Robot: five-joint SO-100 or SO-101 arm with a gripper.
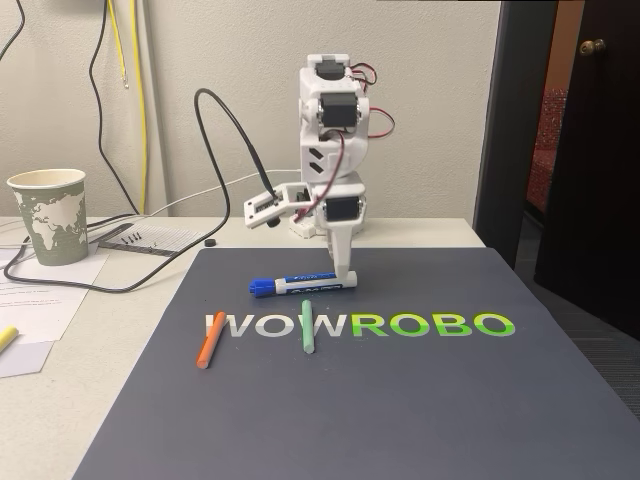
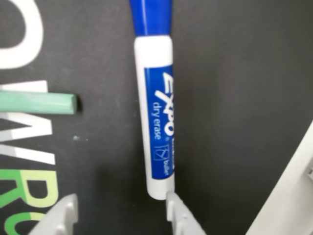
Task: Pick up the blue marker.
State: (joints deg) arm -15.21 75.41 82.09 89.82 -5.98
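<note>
Glossy plastic blue marker (image 2: 156,122) on a matt dark mat (image 2: 244,98).

**Count of Things on and Around the Mat**

One blue marker (image 1: 297,283) lies on the mat, the sole thick pen. Two thin sticks lie near it: one orange stick (image 1: 210,340) and one light-green stick (image 1: 307,326). There is one dark mat (image 1: 400,400) with one printed wordmark. One robot arm (image 1: 333,150) stands at the mat's far edge, carrying one gripper (image 1: 347,277) with two fingers. One paper cup (image 1: 49,215) stands to the left in the fixed view. Two yellow cables hang on the wall.
</note>
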